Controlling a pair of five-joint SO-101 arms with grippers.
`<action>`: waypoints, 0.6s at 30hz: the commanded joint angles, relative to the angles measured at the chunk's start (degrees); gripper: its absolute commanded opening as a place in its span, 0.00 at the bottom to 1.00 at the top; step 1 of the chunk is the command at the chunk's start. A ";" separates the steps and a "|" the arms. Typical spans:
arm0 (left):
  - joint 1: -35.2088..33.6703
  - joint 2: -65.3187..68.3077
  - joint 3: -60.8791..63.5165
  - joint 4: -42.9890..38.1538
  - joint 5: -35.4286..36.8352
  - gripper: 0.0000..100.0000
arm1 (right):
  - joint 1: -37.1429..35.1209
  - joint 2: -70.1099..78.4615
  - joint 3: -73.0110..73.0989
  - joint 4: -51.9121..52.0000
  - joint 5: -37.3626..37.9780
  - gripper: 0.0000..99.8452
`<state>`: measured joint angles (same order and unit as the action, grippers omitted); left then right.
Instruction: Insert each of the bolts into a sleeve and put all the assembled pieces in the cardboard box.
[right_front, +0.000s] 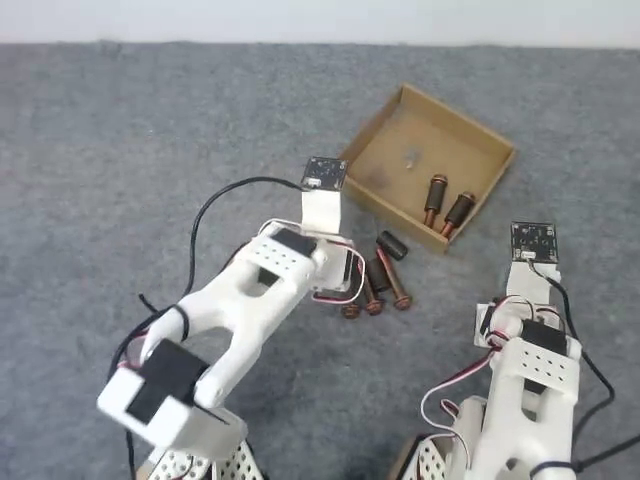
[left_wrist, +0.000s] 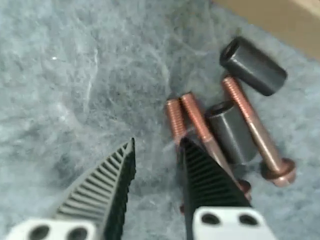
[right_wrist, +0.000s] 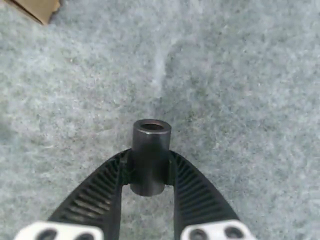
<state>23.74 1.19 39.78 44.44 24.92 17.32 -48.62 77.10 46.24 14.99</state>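
Note:
Three copper bolts (left_wrist: 200, 122) lie side by side on the grey felt, with one dark sleeve (left_wrist: 231, 131) among them and another sleeve (left_wrist: 252, 65) just beyond. My left gripper (left_wrist: 157, 145) hangs open right over the bolts' shaft ends, one finger (left_wrist: 207, 177) against the nearest bolt. My right gripper (right_wrist: 149, 161) is shut on an upright dark sleeve (right_wrist: 150, 150) above bare felt. The cardboard box (right_front: 375, 185) at the back holds two assembled pieces (right_front: 447, 206). In the high view the bolts (right_front: 375, 298) lie just in front of the box.
The left arm (right_front: 250, 300) stretches from the front left toward the middle. The right arm (right_front: 530, 380) stands at the front right, with grey felt around it. A box corner (right_wrist: 35, 7) shows far from the held sleeve. Cables trail beside both arm bases.

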 joint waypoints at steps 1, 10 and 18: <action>0.53 1.41 -6.99 0.88 0.88 0.13 | -0.84 -1.71 -0.44 -1.01 0.09 0.01; 5.98 1.93 -6.37 3.08 0.88 0.13 | -0.84 -1.71 -0.44 -1.01 0.09 0.01; 4.22 1.58 -6.20 7.12 0.88 0.13 | -0.92 -1.54 -0.35 -1.10 2.37 0.01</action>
<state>29.19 3.82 35.21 50.68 25.27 17.32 -48.62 77.10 46.24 14.99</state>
